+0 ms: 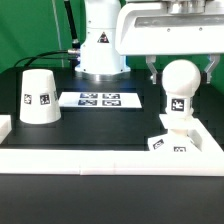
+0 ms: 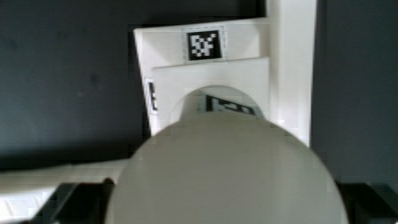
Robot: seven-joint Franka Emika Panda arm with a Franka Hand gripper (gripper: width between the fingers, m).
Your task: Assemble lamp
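Bulb [image 1: 178,88] stands upright on base [image 1: 168,138] at the exterior view's right, the base tucked against the white rim [image 1: 100,158], likely so it can't slide while the bulb gets twisted in. Gripper [image 1: 180,76] straddles the bulb with jaws closed on it from both sides, probably ready for a turn; shade [image 1: 40,95] sits well apart at the left, past the marker board [image 1: 98,99]. Bulb-to-base joint is too blurred to judge seating, and in the wrist view the bulb fills the lower middle, with parts of the fingers showing at the bottom corners.
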